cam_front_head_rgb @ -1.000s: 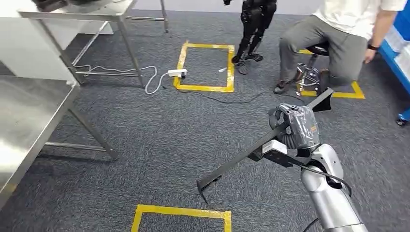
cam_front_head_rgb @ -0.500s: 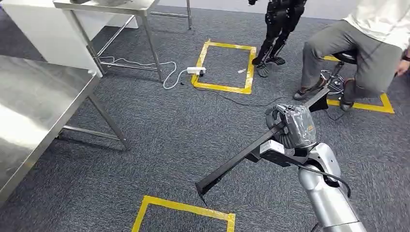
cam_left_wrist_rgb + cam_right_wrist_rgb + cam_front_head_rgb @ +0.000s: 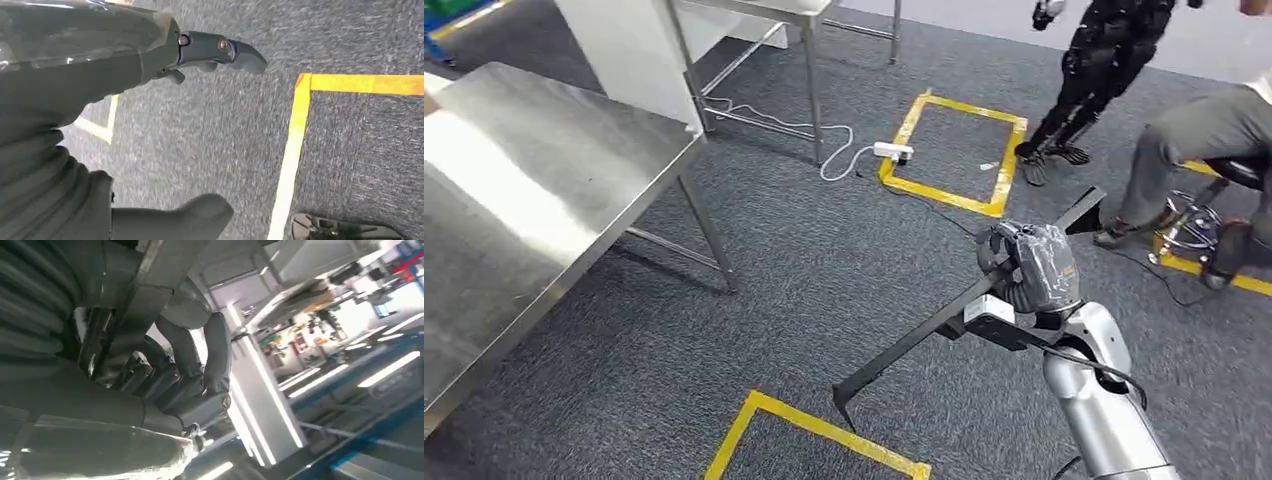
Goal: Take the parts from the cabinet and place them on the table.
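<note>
From the head view you see your right hand (image 3: 1027, 265), wrapped in shiny clear film, gripping a long black metal bar (image 3: 924, 335) with bent ends; the bar slants from near left to far right over the speckled grey carpet (image 3: 754, 300). A brushed steel table (image 3: 514, 190) stands to the left, and yellow tape squares (image 3: 954, 150) mark the floor. A seated person (image 3: 1199, 140) is at far right.

In the left wrist view your left hand (image 3: 150, 100) hangs over the carpet, fingers apart, holding nothing.

In the right wrist view your dark fingers (image 3: 200, 365) curl around the flat grey bar (image 3: 150, 285).
</note>
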### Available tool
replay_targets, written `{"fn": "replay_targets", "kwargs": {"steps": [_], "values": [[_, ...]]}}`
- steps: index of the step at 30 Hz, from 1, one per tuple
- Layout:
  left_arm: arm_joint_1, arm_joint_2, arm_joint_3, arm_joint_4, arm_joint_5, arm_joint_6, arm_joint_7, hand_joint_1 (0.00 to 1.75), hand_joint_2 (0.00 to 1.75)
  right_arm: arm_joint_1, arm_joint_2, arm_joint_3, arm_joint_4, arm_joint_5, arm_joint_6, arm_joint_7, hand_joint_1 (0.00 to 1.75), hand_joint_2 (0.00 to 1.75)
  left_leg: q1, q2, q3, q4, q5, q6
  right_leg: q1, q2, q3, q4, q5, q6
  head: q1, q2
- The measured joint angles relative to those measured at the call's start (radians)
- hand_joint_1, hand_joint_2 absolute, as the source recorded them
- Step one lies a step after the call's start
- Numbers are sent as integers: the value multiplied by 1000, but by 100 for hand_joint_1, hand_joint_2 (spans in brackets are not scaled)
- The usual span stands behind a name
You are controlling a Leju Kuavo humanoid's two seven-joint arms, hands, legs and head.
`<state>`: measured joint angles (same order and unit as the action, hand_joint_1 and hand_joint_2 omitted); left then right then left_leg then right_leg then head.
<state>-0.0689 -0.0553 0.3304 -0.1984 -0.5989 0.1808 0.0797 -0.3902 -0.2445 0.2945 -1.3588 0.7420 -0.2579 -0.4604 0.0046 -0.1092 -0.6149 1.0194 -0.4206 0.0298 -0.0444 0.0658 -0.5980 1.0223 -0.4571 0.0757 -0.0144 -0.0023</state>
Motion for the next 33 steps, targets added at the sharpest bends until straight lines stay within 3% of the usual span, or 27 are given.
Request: {"fn": "replay_targets", "kwargs": {"steps": [1, 3, 4, 5, 6, 7, 9, 10, 11, 12, 13, 14, 15, 16, 19, 20, 21, 22, 24, 25, 26, 27, 29, 30, 31, 33], "values": [[0, 0, 0, 0, 0, 0, 1, 0, 175, 3, -1, -1, 0, 0, 0, 0, 175, 175, 5, -13, -4, 0, -3, -7, 2, -4, 2, 8, -1, -20, -5, 0], [7, 0, 0, 0, -1, 0, 1, 0, 175, 2, 1, 0, 0, 1, -1, 0, 175, 175, 12, -30, -10, -4, 1, -21, 14, -22, 1, 12, -4, -36, -8, 0], [12, 0, 0, 0, -1, 0, 1, 0, 175, -3, 3, 1, 0, 0, -1, 0, 175, 175, 14, -38, -12, -5, 2, -28, 4, -33, 6, 8, 1, -46, -10, 0], [14, 0, 0, 0, -4, 0, 1, 0, 175, -6, 8, 1, -1, 0, -1, 0, 175, 175, 17, -15, -12, 6, -6, -30, 1, -43, 9, 5, 2, -51, -8, 0], [14, -2, 0, 0, -8, 0, 1, 0, 175, -6, 7, 1, -1, 0, -1, 0, 175, 175, 11, 41, -30, 42, -30, -34, 3, -52, 13, 5, -1, -57, -16, 0], [11, 0, 0, 0, -9, 0, 1, 0, 175, -5, 7, 0, -1, 0, -1, 0, 175, 175, 12, 73, -60, 104, -62, -37, 8, -63, 14, 5, -3, -70, -20, 0], [9, 1, 0, 0, -10, 0, 1, 0, 175, -5, 6, 1, 0, 0, -1, 0, 175, 175, 15, 97, -140, 253, -122, -41, 17, -88, 14, 5, -6, -75, -20, 0], [9, 0, -1, 0, -11, 0, 1, 0, 175, -5, 6, 2, 1, 0, -1, 0, 175, 175, 15, 101, -162, 290, -126, -42, 20, -98, 14, 5, -8, -78, -19, 0], [11, -1, 0, 0, -12, 0, 1, 0, 175, -4, 6, 2, 2, 0, -1, 0, 175, 175, 15, 104, -161, 282, -110, -41, 22, -108, 15, 6, -9, -79, -19, 0], [12, -1, 0, 0, -13, 0, 1, 0, 175, -5, 7, 2, 2, 0, -1, 0, 175, 175, 15, 107, -138, 234, -77, -38, 24, -119, 17, 6, -10, -81, -19, 0], [11, 0, 0, 0, -15, 0, 1, 0, 175, -5, 7, 2, 2, 0, -1, 0, 175, 175, 14, 116, -92, 147, -33, -31, 25, -129, 20, 5, -12, -81, -19, 0], [10, 0, 0, 0, -15, 0, 1, 0, 175, -6, 7, 2, 2, 0, -2, 0, 175, 175, 9, 143, -44, 63, 1, -22, 26, -137, 24, 5, -14, -79, -19, 0], [6, 2, 0, 0, -18, 1, 1, 0, 175, -6, 7, 2, 2, 0, -2, -1, 175, 175, -2, 189, -19, 10, -3, -13, 29, -147, 27, 5, -17, -75, -18, 0], [3, 2, -1, 0, -19, 1, 1, 0, 175, -7, 7, 2, 2, 0, -3, -1, 175, 175, -6, 176, -17, 8, -1, -9, 36, -154, 26, 5, -20, -70, -18, 0], [3, 3, -1, 0, -20, 2, 1, 0, 175, -7, 8, 2, 2, 0, -6, -2, 175, 175, -14, 144, -22, 4, -2, 8, 32, -183, 37, -4, -23, -56, -20, 0], [4, 3, -1, 0, -21, 1, 2, 0, 175, -6, 8, 2, 0, 0, -6, -2, 175, 175, 1, 132, -3, -18, 12, 18, 39, -175, 30, 2, -30, -48, -18, 0], [4, -1, -1, 0, -21, 2, 2, 0, 175, -5, 7, 2, 0, 0, -7, -2, 175, 175, -3, 124, 3, -25, 14, 19, 31, -133, 28, 24, -40, -48, -14, 0], [1, -1, -1, 0, -21, 1, 5, 0, 175, -5, 3, 1, 0, -1, -10, -4, 175, 175, -1, 116, 5, -25, 18, 27, 31, -99, 3, 79, -66, -55, -17, 0], [-1, -1, -1, 0, -21, 1, 8, 0, 175, 4, -4, 0, 3, 0, -10, -3, 175, 175, 0, 87, 4, -25, 17, 28, 29, -77, -81, 236, -124, -62, -9, 0], [-1, -3, -1, 0, -22, 1, 8, 0, 175, 9, -6, 1, 3, 0, -10, -3, 175, 175, 0, 73, 4, -25, 17, 28, 29, -73, -111, 289, -136, -57, -9, 0], [0, -3, -1, 0, -22, 1, 9, 0, 175, 13, -5, 1, 4, 0, -10, -3, 175, 175, 0, 60, 4, -24, 17, 28, 27, -73, -118, 293, -127, -49, -10, 0], [1, -4, 0, 0, -22, 1, 10, 0, 175, 13, -5, 2, 5, 0, -10, -3, 175, 175, 1, 46, 5, -24, 17, 27, 23, -73, -103, 251, -102, -37, -9, 0], [2, -6, 0, 0, -22, 1, 10, 0, 175, 7, -5, 2, 5, 0, -10, -2, 175, 175, 7, 19, 4, -15, 12, 18, 10, -60, -26, 85, -29, -11, -9, 0], [2, -6, 0, 0, -22, 1, 10, 0, 175, 4, -5, 2, 5, 0, -10, -2, 175, 175, 8, 7, -2, -5, 7, 8, -2, -24, 5, 14, -11, -3, -7, 0], [1, -3, 0, 0, -22, 1, 10, 0, 175, -1, -3, 3, 6, 0, -10, -2, 175, 175, 3, -3, -10, 7, 0, -3, 9, -19, 13, 13, -13, -17, -6, 0], [6, -3, 0, 0, -22, 2, 10, 0, 175, -2, -1, 3, 7, 0, -10, 0, 175, 175, 5, -15, -16, 2, 5, -12, 13, -38, 10, 16, -11, -38, -10, 0]]}}
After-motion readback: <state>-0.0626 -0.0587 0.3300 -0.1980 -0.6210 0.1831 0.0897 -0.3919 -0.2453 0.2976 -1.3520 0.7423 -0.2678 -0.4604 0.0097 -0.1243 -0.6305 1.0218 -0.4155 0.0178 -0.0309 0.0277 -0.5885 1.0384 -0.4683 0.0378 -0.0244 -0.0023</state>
